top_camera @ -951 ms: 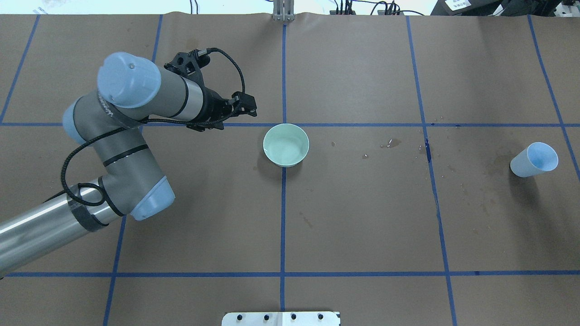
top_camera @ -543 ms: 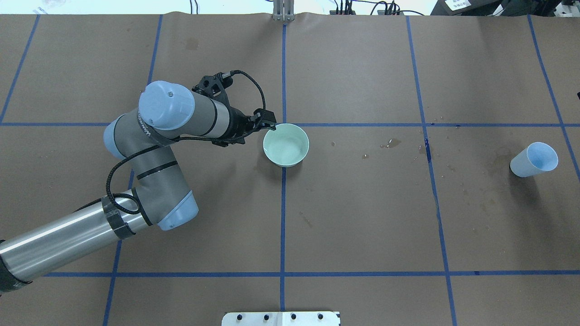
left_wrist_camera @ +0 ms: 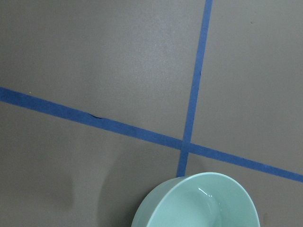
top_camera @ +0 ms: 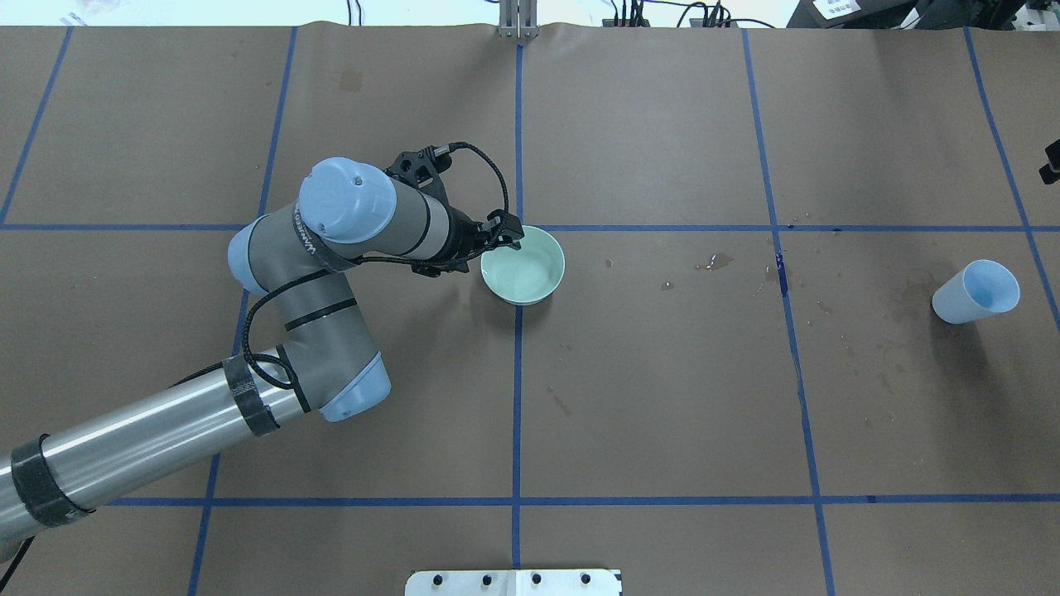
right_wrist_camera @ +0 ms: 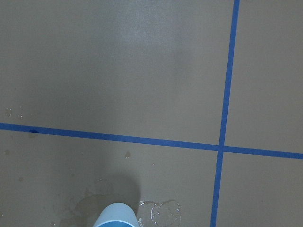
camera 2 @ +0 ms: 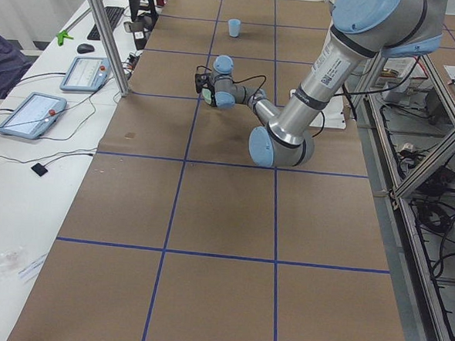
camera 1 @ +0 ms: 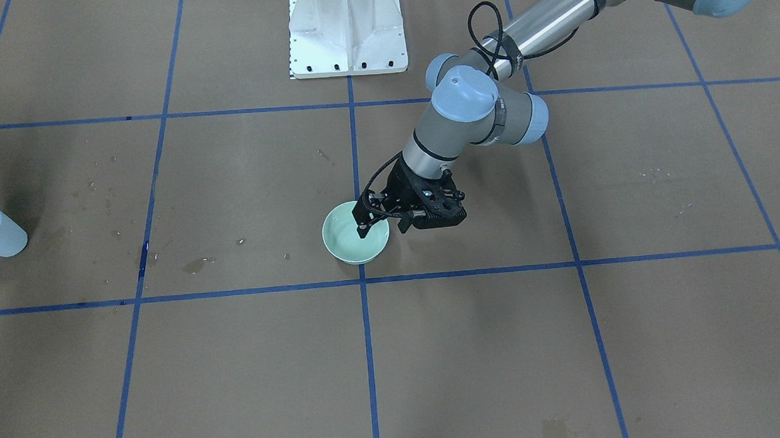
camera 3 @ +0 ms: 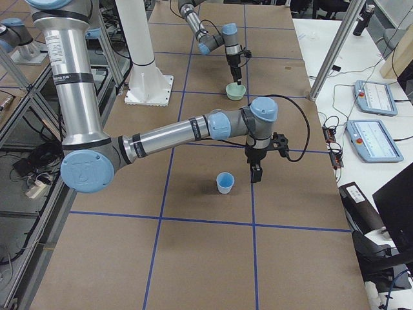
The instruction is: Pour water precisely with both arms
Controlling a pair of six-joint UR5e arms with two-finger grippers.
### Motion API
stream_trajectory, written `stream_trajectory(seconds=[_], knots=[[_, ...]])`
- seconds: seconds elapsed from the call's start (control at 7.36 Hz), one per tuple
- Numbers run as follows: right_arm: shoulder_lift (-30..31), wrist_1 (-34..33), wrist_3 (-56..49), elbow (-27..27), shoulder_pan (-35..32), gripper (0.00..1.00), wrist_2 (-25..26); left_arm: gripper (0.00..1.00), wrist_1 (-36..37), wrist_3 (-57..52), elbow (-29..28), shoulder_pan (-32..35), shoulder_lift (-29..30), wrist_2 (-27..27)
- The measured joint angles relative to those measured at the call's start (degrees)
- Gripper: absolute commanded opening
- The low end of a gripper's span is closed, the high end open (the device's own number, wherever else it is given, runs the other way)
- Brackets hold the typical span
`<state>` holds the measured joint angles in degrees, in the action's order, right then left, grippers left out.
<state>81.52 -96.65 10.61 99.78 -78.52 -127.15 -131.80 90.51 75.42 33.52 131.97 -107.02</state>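
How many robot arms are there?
2. The left arm reaches to the rim of the green bowl at mid-table. The right arm hangs beside the blue cup near the table's right end.

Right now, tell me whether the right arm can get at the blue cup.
Probably yes. The right gripper hangs just beside the upright cup, apart from it, and nothing shows between them. The bowl and the left arm are far off.
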Motion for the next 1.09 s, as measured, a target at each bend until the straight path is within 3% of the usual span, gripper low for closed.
stream_trajectory(seconds=[0.41, 1.09], knots=[[-0.5, 0.0, 0.4, -0.3, 0.0, 0.99, -0.3, 0.67, 1.2, -0.4, -0.9, -0.1, 0.2, -0.3], [-0.7, 0.0, 0.5, -0.9, 0.0, 0.99, -0.4, 0.27, 6.0, -0.7, -0.8, -0.3, 1.3, -1.2]])
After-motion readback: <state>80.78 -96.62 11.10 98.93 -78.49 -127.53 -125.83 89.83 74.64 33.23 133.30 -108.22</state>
